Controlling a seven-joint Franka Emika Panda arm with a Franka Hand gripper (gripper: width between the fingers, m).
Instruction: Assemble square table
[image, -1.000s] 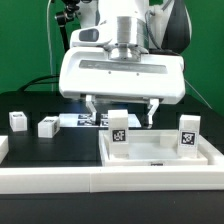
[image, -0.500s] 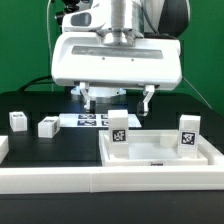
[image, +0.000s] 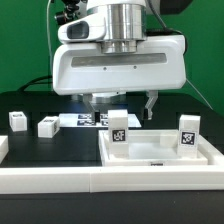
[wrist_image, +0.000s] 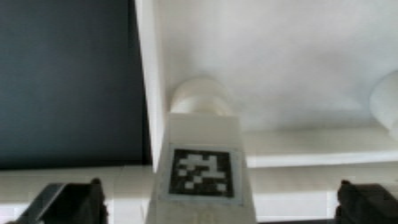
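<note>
The square table's white slab (image: 160, 152) lies flat at the exterior view's right. Two short white tagged legs stand upright on it, one near its left corner (image: 119, 127) and one at the right (image: 189, 131). My gripper (image: 119, 104) hangs open just above the left leg. In the wrist view that leg (wrist_image: 201, 140) stands between the two dark fingertips (wrist_image: 71, 205), which do not touch it, so my gripper (wrist_image: 217, 205) is empty. The slab (wrist_image: 285, 60) fills the view behind it.
Two loose white legs (image: 18, 121) (image: 47, 126) lie on the black table at the exterior view's left. The marker board (image: 82, 120) lies behind them. A long white border rail (image: 100, 182) runs along the front. The second standing leg (wrist_image: 384, 100) shows at the wrist view's edge.
My gripper has risen from around the left upright leg and stayed open. The leg stays standing on the slab. Nothing else has moved.
</note>
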